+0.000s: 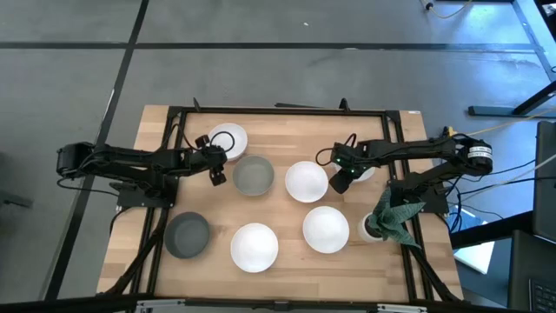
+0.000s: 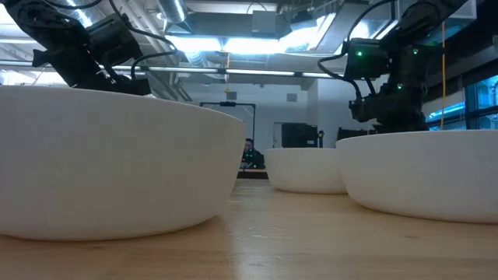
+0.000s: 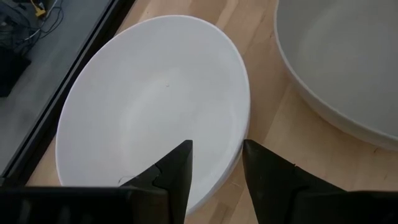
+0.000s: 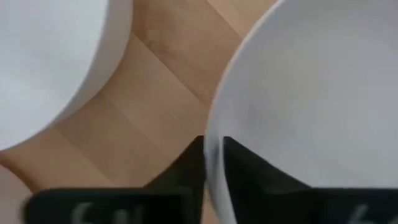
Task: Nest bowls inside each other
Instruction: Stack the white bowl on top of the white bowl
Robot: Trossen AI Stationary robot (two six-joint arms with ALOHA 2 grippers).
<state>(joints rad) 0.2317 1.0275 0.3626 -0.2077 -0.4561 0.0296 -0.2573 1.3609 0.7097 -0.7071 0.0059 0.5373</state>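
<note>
right gripper (image 4: 213,163) pinches rim of a white bowl (image 4: 323,93), mostly hidden beneath it; left gripper (image 3: 216,163) straddles another white bowl's (image 3: 149,118) rim, unclamped.

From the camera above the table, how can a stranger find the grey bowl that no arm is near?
Start at the wooden table and go to its near left corner, away from both arms. The grey bowl sits alone there, left of a white bowl in the front row. The other grey bowl lies farther back, beside the left end effector; this one is darker.
</note>
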